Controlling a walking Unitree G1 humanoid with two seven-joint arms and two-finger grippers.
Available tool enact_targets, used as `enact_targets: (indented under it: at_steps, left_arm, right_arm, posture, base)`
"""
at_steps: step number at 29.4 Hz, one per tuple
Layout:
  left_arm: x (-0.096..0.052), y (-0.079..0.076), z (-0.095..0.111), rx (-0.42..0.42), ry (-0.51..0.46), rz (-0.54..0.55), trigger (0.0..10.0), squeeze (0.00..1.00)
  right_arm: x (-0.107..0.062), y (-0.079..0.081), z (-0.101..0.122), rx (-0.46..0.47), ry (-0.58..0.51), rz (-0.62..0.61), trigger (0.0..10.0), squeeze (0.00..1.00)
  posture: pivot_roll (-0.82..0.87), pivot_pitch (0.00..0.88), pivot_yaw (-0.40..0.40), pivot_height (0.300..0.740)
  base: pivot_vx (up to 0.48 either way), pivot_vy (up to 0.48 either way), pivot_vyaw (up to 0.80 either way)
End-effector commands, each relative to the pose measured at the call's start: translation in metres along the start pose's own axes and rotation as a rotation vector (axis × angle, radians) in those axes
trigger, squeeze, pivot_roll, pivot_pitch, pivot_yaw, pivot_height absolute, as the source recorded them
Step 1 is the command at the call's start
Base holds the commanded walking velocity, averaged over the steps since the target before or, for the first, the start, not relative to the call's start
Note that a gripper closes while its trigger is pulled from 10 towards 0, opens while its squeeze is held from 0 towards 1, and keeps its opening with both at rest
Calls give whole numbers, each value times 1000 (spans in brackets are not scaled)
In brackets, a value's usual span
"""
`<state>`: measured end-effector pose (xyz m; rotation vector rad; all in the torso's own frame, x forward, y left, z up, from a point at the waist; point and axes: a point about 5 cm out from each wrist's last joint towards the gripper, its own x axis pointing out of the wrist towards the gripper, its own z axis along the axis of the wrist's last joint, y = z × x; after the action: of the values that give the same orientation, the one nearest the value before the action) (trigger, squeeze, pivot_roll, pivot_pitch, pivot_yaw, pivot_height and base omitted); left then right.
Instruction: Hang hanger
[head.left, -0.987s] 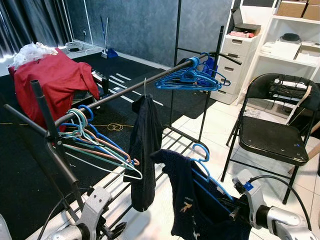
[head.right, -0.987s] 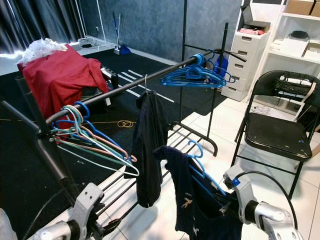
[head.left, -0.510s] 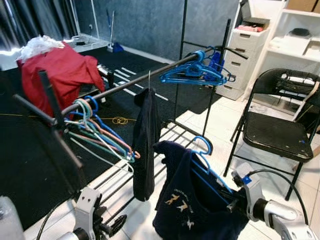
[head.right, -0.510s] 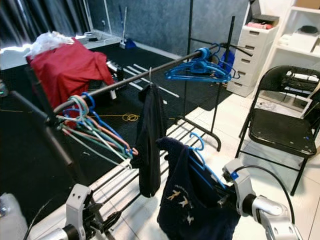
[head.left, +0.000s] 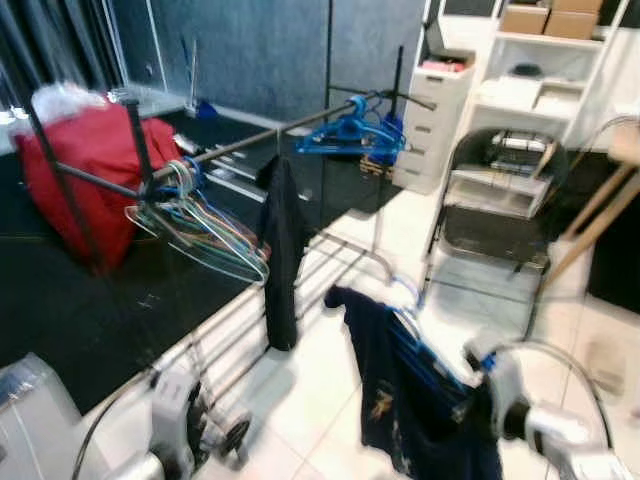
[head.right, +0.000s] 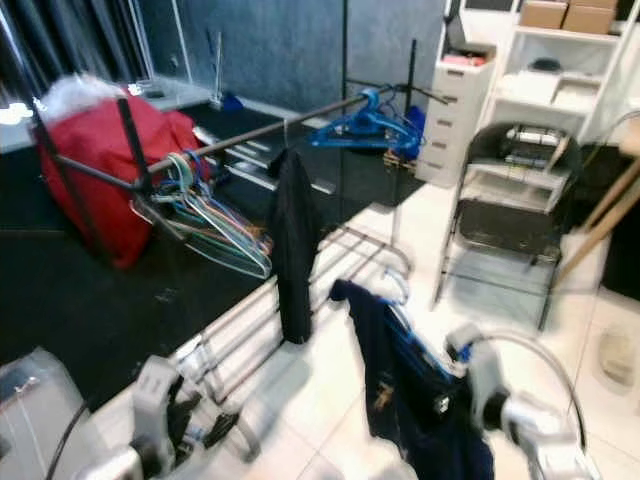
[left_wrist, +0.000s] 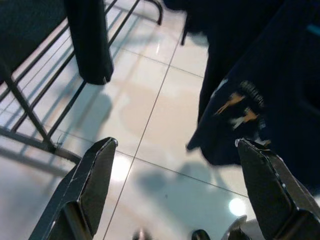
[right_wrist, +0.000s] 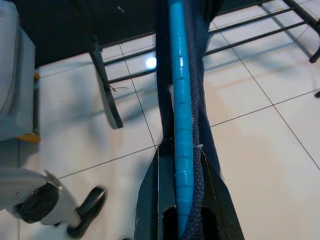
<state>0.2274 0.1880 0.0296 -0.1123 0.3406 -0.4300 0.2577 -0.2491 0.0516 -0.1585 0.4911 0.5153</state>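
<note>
We carry the blue hanger (right_wrist: 179, 115) in our right pincer (right_wrist: 181, 200), whose two black fingers are clamped on the hanger's shaft, with the dark blue shirt (head.left: 400, 400) draped over it and hanging down toward the white tiled floor (head.left: 320, 390). In the right wrist view the hanger's long axis runs straight out along the fingers, away from the wrist. In the head views its hook (head.left: 405, 290) sits at the upper end, just above the shirt's collar, pointing toward the clothes rack.

The rack's top rail (head.left: 250, 145) lies ahead of us and to our left, well above the hook and well apart from it. The rail runs on a slant from its near end by the bunch of pale hangers (head.left: 200, 220) to its far end by the cluster of blue hangers (head.left: 350, 130). A black garment (head.left: 280, 250) hangs between those two groups. We judge the open stretch of rail beside that garment to be the likeliest place to set the hook, so the hanger must rise and travel forward and left.

Our left pincer (left_wrist: 175, 195) hangs low over the floor by the rack's foot bars, fingers spread wide and empty. The right arm, already holding the hanger, is the one to do the work.
</note>
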Motion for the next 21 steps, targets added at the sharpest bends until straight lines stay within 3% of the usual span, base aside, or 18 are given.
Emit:
enact_targets:
  at_steps: [1, 3, 10, 14, 21]
  left_arm:
    - [7, -2, 16, 32, -55, -10, 10000, 0]
    - [9, -4, 28, 49, -97, -27, 10000, 0]
    - [11, -6, 49, 104, -145, -48, 10000, 0]
    - [13, -7, 51, 125, -138, -49, 10000, 0]
    - [15, -13, 45, 134, -115, -74, 10000, 0]
  right_arm:
    - [1, -2, 15, -31, -68, -8, 10000, 0]
    - [1, 2, 18, -49, -74, 35, 10000, 0]
    - [-2, 4, 24, -50, -96, 92, 10000, 0]
    - [-2, 2, 24, -62, -87, 79, 10000, 0]
    - [0, -4, 18, -16, -57, 2, 10000, 0]
  posture:
    - [-21, 0, -41, 740]
    - [-21, 0, -41, 740]
    - [-19, 0, -45, 740]
    - [-19, 0, -45, 740]
    - [-33, 0, -44, 740]
  base:
    - [0, 0, 0]
    - [0, 0, 0]
    - [0, 0, 773]
    - [0, 0, 775]
    - [0, 0, 0]
